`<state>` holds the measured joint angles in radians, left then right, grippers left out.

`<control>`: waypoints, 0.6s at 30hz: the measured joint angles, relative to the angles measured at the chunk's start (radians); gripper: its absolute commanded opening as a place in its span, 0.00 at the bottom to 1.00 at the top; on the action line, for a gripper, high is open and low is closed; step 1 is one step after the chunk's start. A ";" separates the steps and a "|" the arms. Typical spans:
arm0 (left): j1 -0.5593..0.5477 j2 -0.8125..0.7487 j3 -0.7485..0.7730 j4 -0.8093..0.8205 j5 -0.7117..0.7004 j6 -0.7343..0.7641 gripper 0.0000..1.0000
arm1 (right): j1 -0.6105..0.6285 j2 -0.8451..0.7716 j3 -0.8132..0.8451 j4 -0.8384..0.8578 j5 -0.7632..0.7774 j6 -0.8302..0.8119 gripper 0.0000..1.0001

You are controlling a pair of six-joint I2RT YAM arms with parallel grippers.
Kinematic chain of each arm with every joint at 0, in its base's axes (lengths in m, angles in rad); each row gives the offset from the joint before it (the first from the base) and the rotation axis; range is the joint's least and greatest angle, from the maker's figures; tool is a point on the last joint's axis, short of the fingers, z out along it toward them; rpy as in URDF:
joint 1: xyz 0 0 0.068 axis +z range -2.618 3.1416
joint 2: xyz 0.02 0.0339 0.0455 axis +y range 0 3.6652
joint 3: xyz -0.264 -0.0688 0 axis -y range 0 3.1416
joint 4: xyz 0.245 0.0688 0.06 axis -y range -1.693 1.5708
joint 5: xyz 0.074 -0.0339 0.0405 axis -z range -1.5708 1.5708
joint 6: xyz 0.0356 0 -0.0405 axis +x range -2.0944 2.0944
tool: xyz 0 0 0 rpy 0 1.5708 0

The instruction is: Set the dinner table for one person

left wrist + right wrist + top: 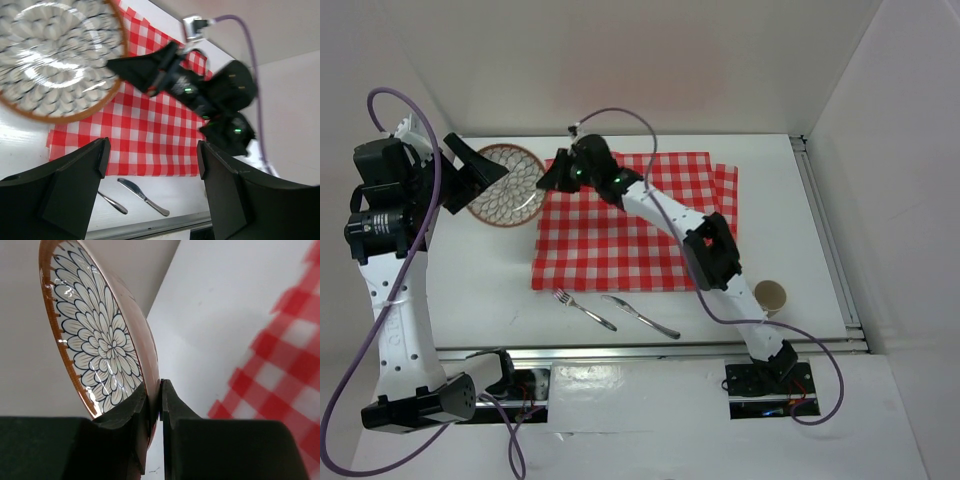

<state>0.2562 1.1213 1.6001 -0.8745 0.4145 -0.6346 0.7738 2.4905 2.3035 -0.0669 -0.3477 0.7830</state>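
White table [470, 285], far-left corner: your right tool [160, 390] clamps the plate [100, 335] rim; checked cloth [620, 240] lies rightward; left tool [151, 146] released.

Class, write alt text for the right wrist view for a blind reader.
The right tool pinches the rim of a round ceramic plate with white petals and a brown edge. Beyond it lie the flat white tabletop and a red-and-white checked cloth.

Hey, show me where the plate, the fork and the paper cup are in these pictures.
plate [512, 188]: overhead view, on its patterned centre.
fork [585, 309]: overhead view, on the middle of its handle.
paper cup [770, 295]: overhead view, on its open top.
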 measured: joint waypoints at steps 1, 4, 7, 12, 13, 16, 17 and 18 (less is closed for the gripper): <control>0.000 0.000 0.000 0.000 0.000 0.000 0.88 | -0.019 -0.040 -0.026 -0.023 0.021 -0.005 0.00; 0.000 0.000 -0.003 0.004 -0.001 0.000 0.88 | -0.103 -0.176 -0.141 -0.075 0.056 -0.011 0.00; 0.000 -0.004 -0.024 0.019 -0.001 0.000 0.88 | -0.211 -0.285 -0.258 -0.113 0.073 -0.007 0.00; 0.000 -0.007 -0.107 0.033 -0.004 0.000 0.88 | -0.399 -0.394 -0.456 -0.145 0.083 0.003 0.00; 0.000 -0.007 -0.122 0.033 -0.009 0.000 0.88 | -0.433 -0.410 -0.499 -0.153 0.086 0.005 0.00; 0.000 -0.006 -0.160 0.032 -0.020 0.001 0.88 | -0.500 -0.451 -0.620 -0.186 0.080 0.005 0.00; 0.000 -0.006 -0.168 0.034 -0.021 0.001 0.88 | -0.515 -0.467 -0.666 -0.194 0.066 0.005 0.00; 0.000 -0.006 -0.175 0.037 -0.021 0.001 0.88 | -0.524 -0.484 -0.711 -0.202 0.050 0.005 0.00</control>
<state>0.2562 1.1152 1.4250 -0.8371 0.3935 -0.6338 0.2497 2.0068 1.5925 -0.2691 -0.2977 0.7879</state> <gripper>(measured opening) 0.879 0.176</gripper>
